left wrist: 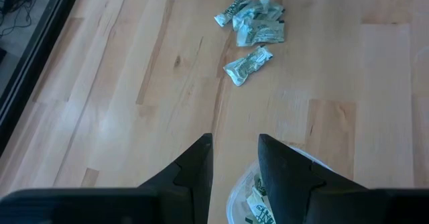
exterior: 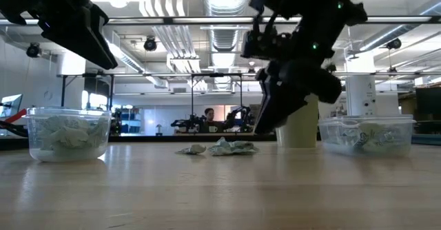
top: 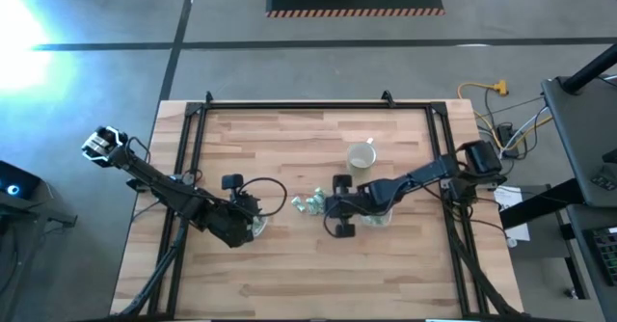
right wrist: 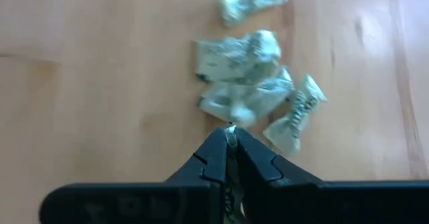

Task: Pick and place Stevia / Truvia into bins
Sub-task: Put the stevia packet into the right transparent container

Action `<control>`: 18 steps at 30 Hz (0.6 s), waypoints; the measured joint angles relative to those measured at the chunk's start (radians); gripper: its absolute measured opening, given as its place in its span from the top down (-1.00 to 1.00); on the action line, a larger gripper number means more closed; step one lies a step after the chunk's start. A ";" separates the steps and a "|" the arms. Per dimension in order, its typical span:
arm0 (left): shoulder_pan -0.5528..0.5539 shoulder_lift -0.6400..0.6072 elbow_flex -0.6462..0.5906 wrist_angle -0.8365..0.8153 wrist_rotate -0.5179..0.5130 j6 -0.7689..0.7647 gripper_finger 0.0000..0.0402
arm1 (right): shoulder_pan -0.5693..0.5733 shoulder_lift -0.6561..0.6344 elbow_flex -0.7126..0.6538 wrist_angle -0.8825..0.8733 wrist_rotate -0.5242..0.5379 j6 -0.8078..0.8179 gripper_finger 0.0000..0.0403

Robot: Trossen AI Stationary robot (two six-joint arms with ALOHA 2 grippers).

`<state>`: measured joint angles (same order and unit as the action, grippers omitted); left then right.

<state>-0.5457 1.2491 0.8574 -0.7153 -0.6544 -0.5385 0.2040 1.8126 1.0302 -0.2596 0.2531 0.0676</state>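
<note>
Several pale green and white Stevia packets [top: 308,202] lie flat in a loose pile [right wrist: 248,83] mid-table, also seen in the left wrist view [left wrist: 253,29] and the low view [exterior: 220,147]. My right gripper [right wrist: 230,135] hovers just right of the pile, off the table [exterior: 272,116], shut on one packet. My left gripper [left wrist: 234,147] is open above the round clear bin [left wrist: 268,197], which holds packets [exterior: 67,133]. The rounded-rectangular bin [exterior: 365,135] sits under my right arm [top: 378,218] and also holds packets. My right gripper pinches one Stevia packet between its two fingertips; only a sliver of its edge [right wrist: 231,131] shows at the tips, and more of it [right wrist: 234,184] lies back between the fingers. The fingers point down toward the table. The packet is lifted clear of the pile.
A pale cream mug [top: 361,155] stands beyond the pile, near the rectangular bin [exterior: 300,123]. A black frame rail [top: 193,158] borders the wooden table on the left, right and far sides. Bare wood [top: 308,274] lies toward the near edge.
</note>
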 joint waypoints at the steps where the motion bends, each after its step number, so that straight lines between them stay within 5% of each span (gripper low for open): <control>1: 0.000 0.000 0.000 0.000 0.000 0.000 0.49 | 0.011 0.000 0.016 -0.023 0.000 0.005 0.93; 12: 0.000 0.000 0.000 0.000 0.000 0.000 0.49 | 0.120 -0.005 0.179 -0.356 0.016 0.144 0.94; 18: 0.000 0.000 0.000 0.000 0.000 0.000 0.49 | 0.168 -0.008 0.207 -0.590 0.131 0.338 0.94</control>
<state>-0.5461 1.2491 0.8574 -0.7151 -0.6544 -0.5385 0.3722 1.8048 1.2369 -0.8491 0.3841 0.4054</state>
